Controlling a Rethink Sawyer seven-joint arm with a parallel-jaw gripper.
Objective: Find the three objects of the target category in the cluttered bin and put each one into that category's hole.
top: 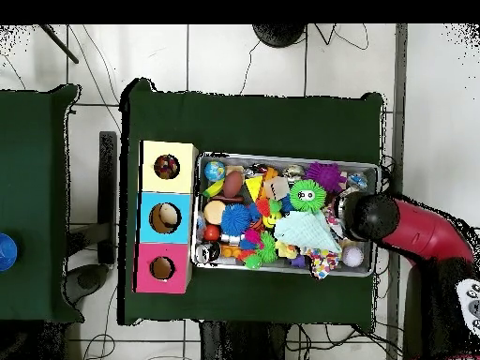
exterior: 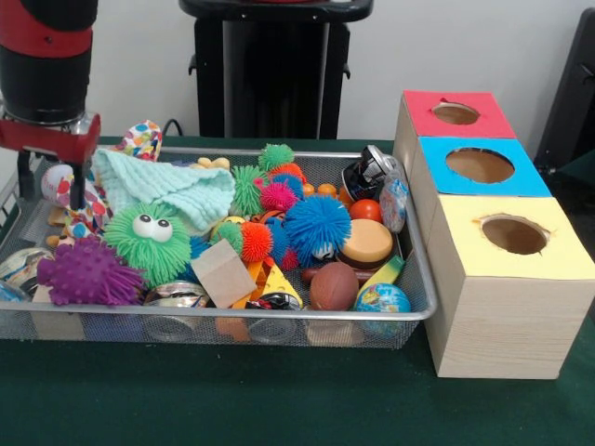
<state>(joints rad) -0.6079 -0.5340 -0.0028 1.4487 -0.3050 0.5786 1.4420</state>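
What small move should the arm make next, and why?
Probably lower the end effector a little onto the toys below it. It hangs over the bin's end farthest from the holed boxes, above a polka-dotted cloth beside the mint cloth. It appears to hold nothing. Which category is the target cannot be told.

One wire bin (exterior: pixel 420 314) holds one mint cloth (exterior: pixel 172 189) and one wooden block (exterior: pixel 223 272). Beside it stand three boxes: red (exterior: pixel 458 115), blue (exterior: pixel 481 167), yellow (exterior: pixel 513 238), one hole each
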